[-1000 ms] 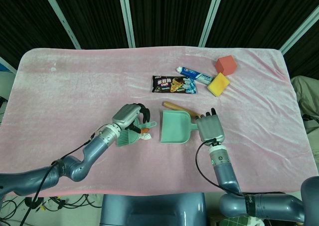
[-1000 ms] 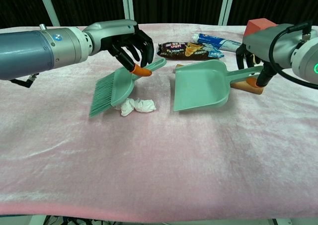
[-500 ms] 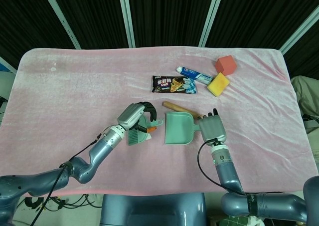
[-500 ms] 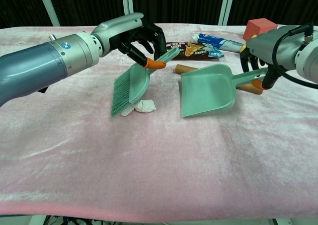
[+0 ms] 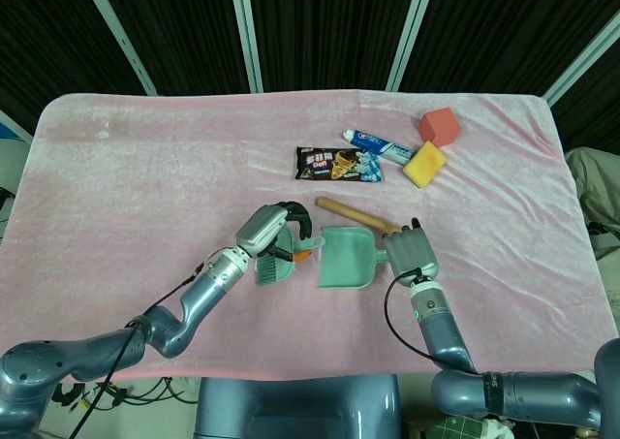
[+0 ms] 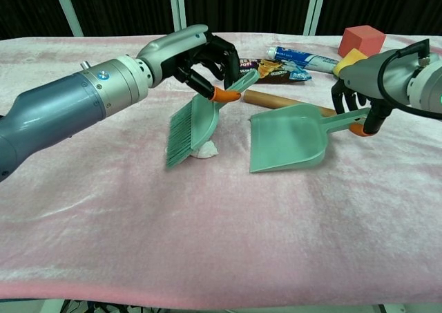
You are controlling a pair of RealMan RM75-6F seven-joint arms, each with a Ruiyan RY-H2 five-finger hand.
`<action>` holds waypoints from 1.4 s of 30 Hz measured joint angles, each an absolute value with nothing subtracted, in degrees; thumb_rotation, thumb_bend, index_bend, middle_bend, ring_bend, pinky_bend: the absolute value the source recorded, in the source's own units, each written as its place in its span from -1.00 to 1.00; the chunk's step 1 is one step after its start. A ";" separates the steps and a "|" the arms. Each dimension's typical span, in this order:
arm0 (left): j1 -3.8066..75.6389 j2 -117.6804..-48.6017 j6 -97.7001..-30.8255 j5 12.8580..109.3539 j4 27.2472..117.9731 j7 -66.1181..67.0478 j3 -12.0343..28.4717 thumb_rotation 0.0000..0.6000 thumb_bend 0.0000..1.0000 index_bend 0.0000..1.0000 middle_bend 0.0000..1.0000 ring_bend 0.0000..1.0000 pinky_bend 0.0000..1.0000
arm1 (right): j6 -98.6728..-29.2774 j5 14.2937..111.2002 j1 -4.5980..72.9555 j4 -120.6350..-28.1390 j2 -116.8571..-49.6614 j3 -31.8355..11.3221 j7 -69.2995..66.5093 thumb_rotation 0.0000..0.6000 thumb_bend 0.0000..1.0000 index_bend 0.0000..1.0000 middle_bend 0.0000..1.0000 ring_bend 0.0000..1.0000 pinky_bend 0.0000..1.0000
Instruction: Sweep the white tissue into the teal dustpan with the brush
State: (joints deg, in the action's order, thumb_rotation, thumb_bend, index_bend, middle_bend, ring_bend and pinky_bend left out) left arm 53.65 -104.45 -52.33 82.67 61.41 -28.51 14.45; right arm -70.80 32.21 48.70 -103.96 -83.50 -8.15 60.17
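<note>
The left hand (image 6: 200,54) grips the teal brush (image 6: 195,123) by its handle, fingers curled round the upper end; the bristles point down and to the left, tilted, with their lower edge at the pink table cover (image 6: 207,216). The white tissue (image 6: 204,149) lies on the cover directly under the brush head, mostly hidden by it — only a small crumpled part shows in the chest view. The teal dustpan (image 6: 290,139) sits just right of the brush, near but apart from the tissue, its open edge facing left, toward the brush. The right hand (image 6: 359,92) holds the dustpan's handle, fingers closed on it. Behind the dustpan lies a wooden stick (image 6: 276,100); further back, a snack packet (image 5: 338,164), a toothpaste tube (image 5: 380,147), a red block (image 5: 438,125) and a yellow sponge (image 5: 424,163).
</note>
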 measured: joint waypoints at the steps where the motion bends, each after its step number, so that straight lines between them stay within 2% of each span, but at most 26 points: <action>1: 53.80 -104.80 -52.42 82.68 60.92 -28.91 14.41 1.00 -0.15 0.30 0.37 -0.49 -0.42 | -70.80 32.10 48.77 -103.96 -83.56 -8.17 59.99 1.00 0.05 0.36 0.15 -0.31 -0.66; 9: 54.80 -105.85 -52.03 82.82 59.32 -32.15 13.99 1.00 -0.15 0.32 0.39 -0.49 -0.42 | -71.16 31.63 49.23 -103.70 -83.67 -7.72 59.73 1.00 0.05 0.36 0.15 -0.31 -0.66; 21: 55.34 -101.17 -52.08 81.31 63.24 -34.15 16.10 1.00 -0.15 0.32 0.39 -0.49 -0.40 | -71.74 31.96 49.40 -103.45 -83.80 -6.82 59.23 1.00 0.05 0.36 0.15 -0.31 -0.66; 29: 53.28 -98.42 -50.62 80.76 64.48 -34.40 13.19 1.00 -0.15 0.32 0.40 -0.49 -0.40 | -71.82 32.06 49.44 -103.05 -84.25 -6.30 59.01 1.00 0.05 0.36 0.15 -0.31 -0.66; 35: 52.94 -100.00 -49.72 80.39 62.27 -34.69 11.99 1.00 -0.15 0.32 0.40 -0.49 -0.40 | -71.94 32.13 49.50 -102.84 -84.68 -5.96 58.96 1.00 0.05 0.36 0.15 -0.31 -0.66; 42: 54.62 -103.92 -49.35 80.42 59.27 -34.84 12.54 1.00 -0.15 0.32 0.40 -0.49 -0.40 | -72.27 32.51 49.38 -102.87 -84.76 -5.60 58.86 1.00 0.05 0.36 0.15 -0.31 -0.66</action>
State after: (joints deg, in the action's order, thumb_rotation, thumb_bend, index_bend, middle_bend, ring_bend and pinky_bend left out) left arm 54.62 -103.92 -49.35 80.42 59.27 -34.84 12.54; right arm -72.27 32.51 49.38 -102.87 -84.76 -5.60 58.86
